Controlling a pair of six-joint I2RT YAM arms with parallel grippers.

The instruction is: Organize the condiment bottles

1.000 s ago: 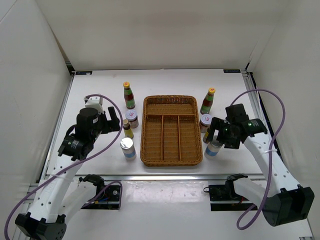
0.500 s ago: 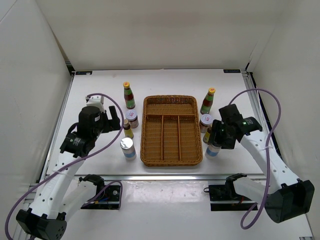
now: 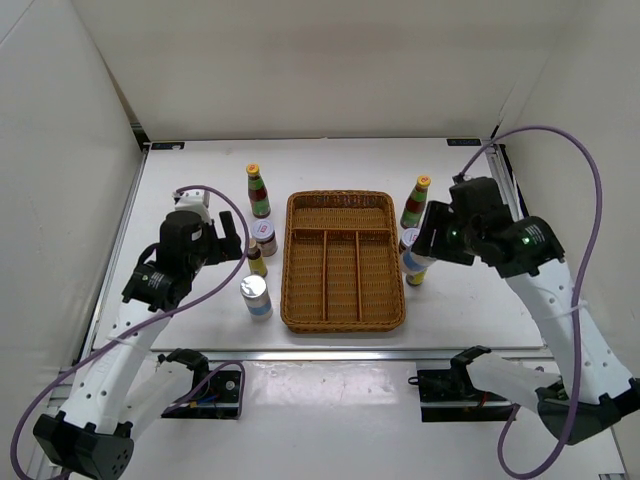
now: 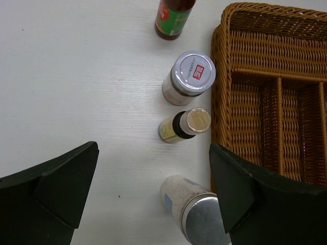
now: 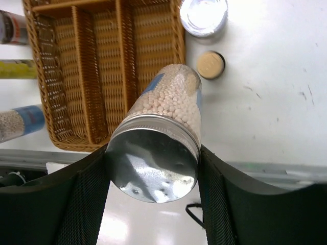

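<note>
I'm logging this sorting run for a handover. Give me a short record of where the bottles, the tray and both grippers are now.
tray: wicker, four compartments, no bottle inside
left gripper: open, empty, above the left-hand bottles
right gripper: shut on bead-filled jar, near the tray's right edge
left of tray: sauce bottle, pink-lidded jar, small yellow bottle, silver-lidded jar, all upright
right of tray: second sauce bottle, second pink-lidded jar, second small yellow bottle
</note>
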